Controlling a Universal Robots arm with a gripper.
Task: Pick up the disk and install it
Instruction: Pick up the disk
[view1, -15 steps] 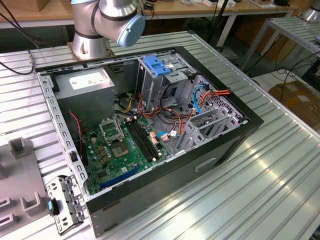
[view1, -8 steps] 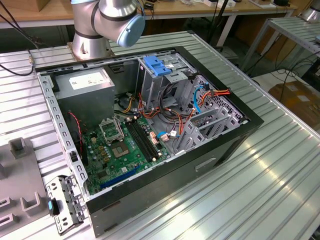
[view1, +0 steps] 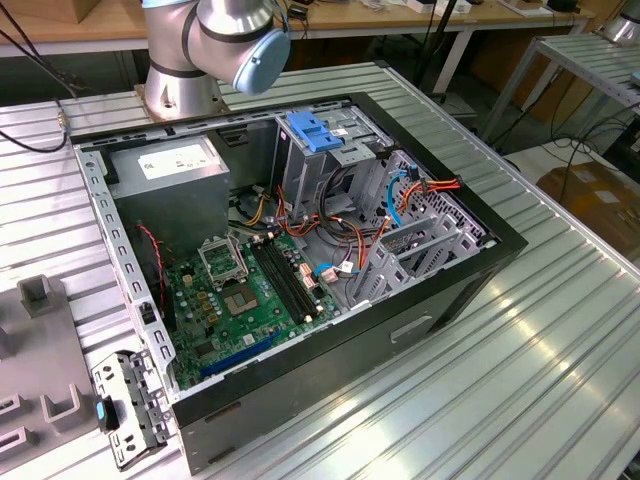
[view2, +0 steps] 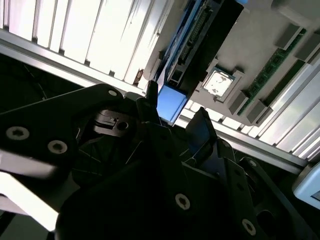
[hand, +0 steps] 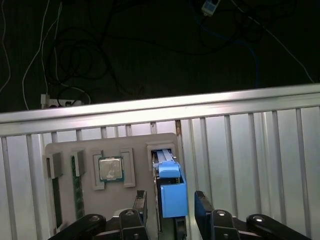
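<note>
Exterior view: we see the computer case (view1: 330, 395) lying open on the bench (view1: 530, 400). First wrist view: the pincer (hand: 171, 197) part open, straddling the disk (hand: 172, 192), which stands on edge in a grey tray (hand: 135, 142), gaps both sides.

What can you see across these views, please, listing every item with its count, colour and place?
Ribbed aluminium table: one, silver, under everything.
Plastic fixture tray: one, grey, on the table.
Flat hard disk with plastic side rail: one, dark with blue, standing on edge in a tray slot.
Square processor chip: one, silver, in a tray recess.
Memory sticks: two, green, in tray slots.
Open computer case: one, black, on the table.
Metal power-supply box: one, grey, inside the case.
Motherboard: one, green, on the case floor.
Plastic bracket: one, blue, atop the drive cage.
Robot arm: one, silver with blue cap, beyond the case.
Gripper: one, black, open, fingers either side of the disk.
</note>
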